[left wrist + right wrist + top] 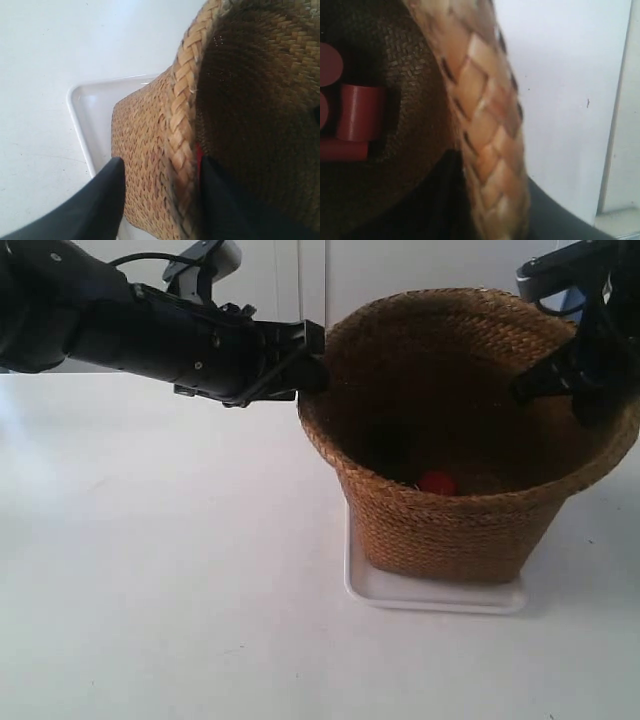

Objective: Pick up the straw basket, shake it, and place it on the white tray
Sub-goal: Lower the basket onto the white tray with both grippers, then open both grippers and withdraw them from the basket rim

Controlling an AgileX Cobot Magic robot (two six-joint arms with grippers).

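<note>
At desk [150, 640] centre-right, find white tray [420, 595] bearing straw basket [450, 520] — hence left tool [162, 165] parted astride rim [182, 100]; right tool [490, 200] grip indeterminate.

A white tabletop [150, 590] stretches to a pale wall [430, 265], split by vertical seams [301, 280], under soft, even indoor light.

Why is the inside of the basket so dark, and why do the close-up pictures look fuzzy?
Exterior view: the straw basket shades its own deep inside, so the red piece barely shows; left wrist view: the black fingers, nearest the lens, are blurred; right wrist view: the braided rim is very close and out of focus.
</note>
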